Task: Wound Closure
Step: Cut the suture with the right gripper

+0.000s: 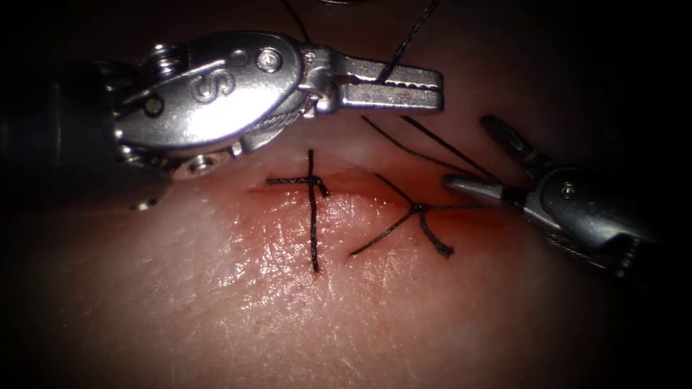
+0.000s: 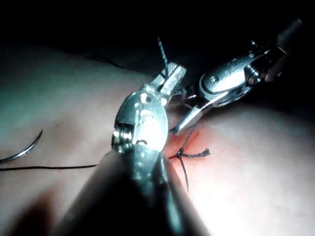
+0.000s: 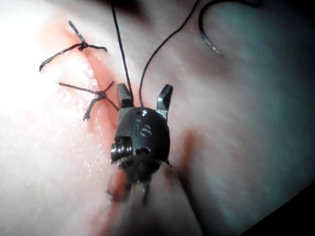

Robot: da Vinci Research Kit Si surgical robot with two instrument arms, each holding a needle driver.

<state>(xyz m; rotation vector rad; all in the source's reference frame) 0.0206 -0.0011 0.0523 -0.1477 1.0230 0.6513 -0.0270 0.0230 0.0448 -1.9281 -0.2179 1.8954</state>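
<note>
Left hand (image 1: 425,88) clamped on thread (image 1: 411,39) above the cut (image 1: 346,184). Right hand (image 1: 472,155) jaws spread, holding nothing, at cut's right end. Two knotted stitches (image 1: 314,189) cross the tissue (image 1: 288,302).

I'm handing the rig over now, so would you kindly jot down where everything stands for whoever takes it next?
Left gripper: shut on the thin black thread, which runs up from it.
Right gripper: open, holding nothing, straddling two thread strands by the right-hand knot.
Curved steel needle: lying free on the pale pork tissue, not in it.
Done: two knotted stitches, the left one, cross the red cut.
Left: the held thread is uncut.
</note>
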